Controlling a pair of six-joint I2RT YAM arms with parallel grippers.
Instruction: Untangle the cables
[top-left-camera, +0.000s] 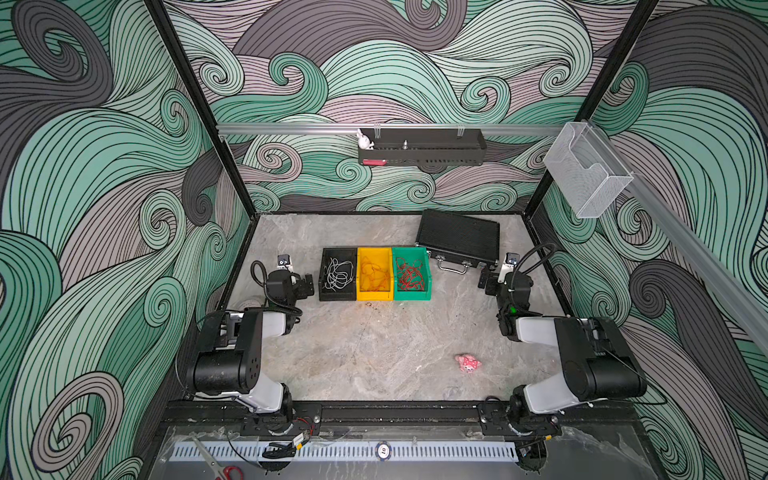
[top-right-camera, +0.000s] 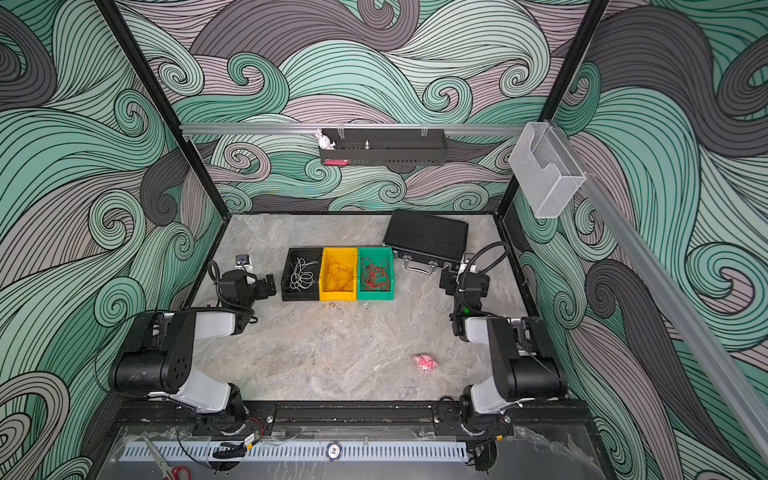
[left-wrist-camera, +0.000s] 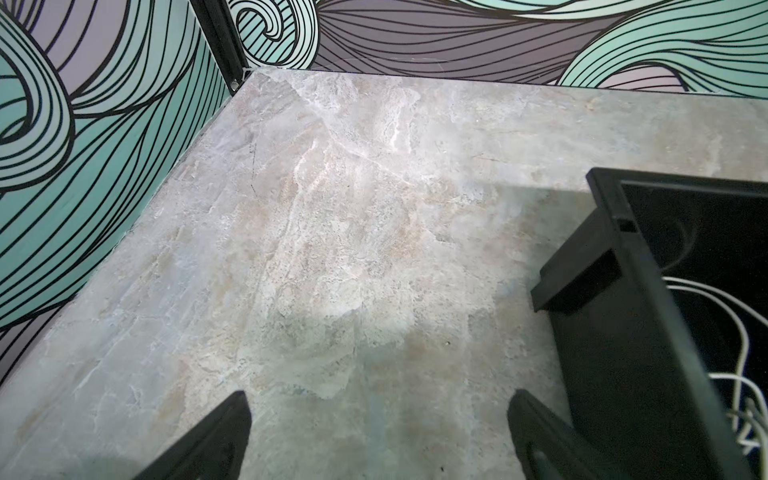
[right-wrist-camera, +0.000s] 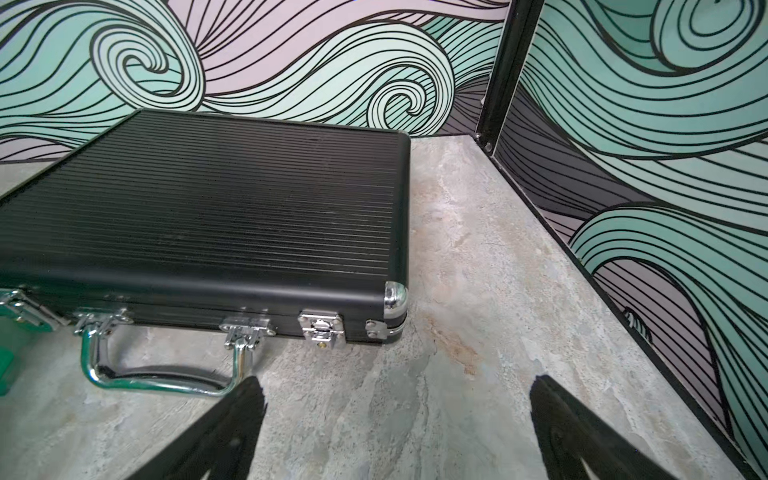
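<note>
Front edge, off the table: red-handled scissors (top-left-camera: 220, 467) and a round chip (top-left-camera: 382, 451) on the slotted strip.

Table (top-left-camera: 374, 353), near right: pink plush toy (top-left-camera: 468, 363), alone, well apart from both arms.

Left pincer (top-left-camera: 306, 283): released, jaws wide, nothing held. The left wrist view shows only bare table between the jaws, and the black bin (left-wrist-camera: 615, 332) stands just beside one finger (left-wrist-camera: 536, 424).

Right pincer (top-left-camera: 486, 282): released, jaws wide, empty. In the right wrist view the chrome handle (right-wrist-camera: 158, 380) of the black case (right-wrist-camera: 216, 216) lies just ahead of one finger (right-wrist-camera: 237, 415).

Between the pincers is a row of three bins, side by side and touching: black, yellow bin (top-left-camera: 374, 296), green bin (top-left-camera: 411, 296).
- White cables (top-left-camera: 337, 274) in the black bin, nearest the left pincer.
- Orange cables (top-left-camera: 372, 276) in the yellow bin.
- Red cables (top-left-camera: 410, 274) in the green bin, nearer the right pincer.

All lie in loose loops, one colour per bin, touched by neither pincer.

The case lies flat and latched, just behind the green bin.

Far wall: black shelf (top-left-camera: 432, 156) with a white rabbit figure (top-left-camera: 365, 141) at its left end. Right wall: clear plastic holder (top-left-camera: 586, 174).
</note>
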